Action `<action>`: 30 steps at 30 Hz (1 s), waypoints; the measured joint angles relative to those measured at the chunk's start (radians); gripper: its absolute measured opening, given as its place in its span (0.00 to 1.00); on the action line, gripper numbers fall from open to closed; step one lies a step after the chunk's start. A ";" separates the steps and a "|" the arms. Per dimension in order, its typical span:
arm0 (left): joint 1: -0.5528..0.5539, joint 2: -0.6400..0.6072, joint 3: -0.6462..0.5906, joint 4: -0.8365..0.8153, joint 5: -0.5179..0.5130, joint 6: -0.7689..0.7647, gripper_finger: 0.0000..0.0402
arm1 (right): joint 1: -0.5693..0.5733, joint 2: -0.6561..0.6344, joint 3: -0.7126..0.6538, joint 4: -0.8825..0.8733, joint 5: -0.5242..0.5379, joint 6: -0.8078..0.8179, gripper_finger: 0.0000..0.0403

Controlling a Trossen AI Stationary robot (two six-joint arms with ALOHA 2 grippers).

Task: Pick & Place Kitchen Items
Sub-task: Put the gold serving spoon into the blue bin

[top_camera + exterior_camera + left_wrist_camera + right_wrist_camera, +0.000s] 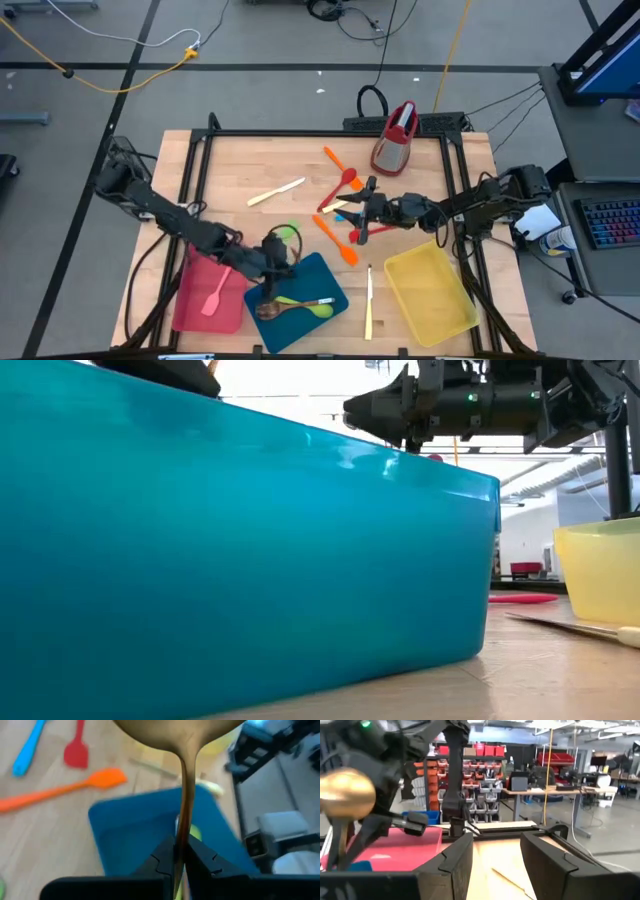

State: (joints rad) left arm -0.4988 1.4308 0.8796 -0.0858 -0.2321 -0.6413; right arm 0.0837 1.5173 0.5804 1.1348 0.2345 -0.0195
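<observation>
My left gripper (278, 257) hangs over the blue tray (315, 275), shut on a brown spoon (182, 780) whose golden bowl (345, 792) also shows in the right wrist view. Another brown spoon (268, 311) and a green spoon (303, 304) lie in the blue tray. A pink spatula (215, 293) lies in the red tray (190, 305). My right gripper (362, 211) stands open above the table's middle, over red, blue and orange utensils (345, 225), with nothing between its fingers (462, 860). My left gripper pinches the brown spoon's thin handle (182, 832) between its two fingers. The fingers slant downward from the table's left, and the handle runs on forward along them. The spoon's bowl (175, 732) sticks out ahead, lifted clear above the blue tray (135, 830).
A yellow tray (430, 290) sits at the near right, with a cream knife (368, 305) beside it. Another cream knife (276, 192) and a green utensil (287, 235) lie on the wood. The red-topped grater (395, 138) stands at the far edge. In the low view the blue tray's wall (250, 540) fills much of the frame.
</observation>
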 joint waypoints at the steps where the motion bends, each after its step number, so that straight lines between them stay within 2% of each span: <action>1: -0.005 0.024 0.014 -0.006 0.001 -0.014 0.06 | 0.000 0.000 0.000 -0.017 0.000 0.005 0.40; 6: -0.035 0.147 0.105 -0.111 0.032 -0.060 0.06 | 0.000 0.000 0.000 -0.052 -0.001 0.011 0.40; 14: -0.050 0.300 0.253 -0.437 0.107 -0.220 0.06 | 0.003 0.001 0.000 -0.153 -0.002 0.125 0.40; 18: -0.038 0.350 0.269 -0.443 0.186 -0.252 0.06 | 0.003 0.001 -0.001 -0.190 -0.003 0.156 0.40; 30: 0.026 0.442 0.271 -0.445 0.227 -0.279 0.09 | 0.003 0.002 -0.002 -0.214 -0.004 0.165 0.39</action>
State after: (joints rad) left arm -0.4731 1.8730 1.1502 -0.5306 -0.0051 -0.9200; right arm 0.0868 1.5188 0.5789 0.9213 0.2306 0.1455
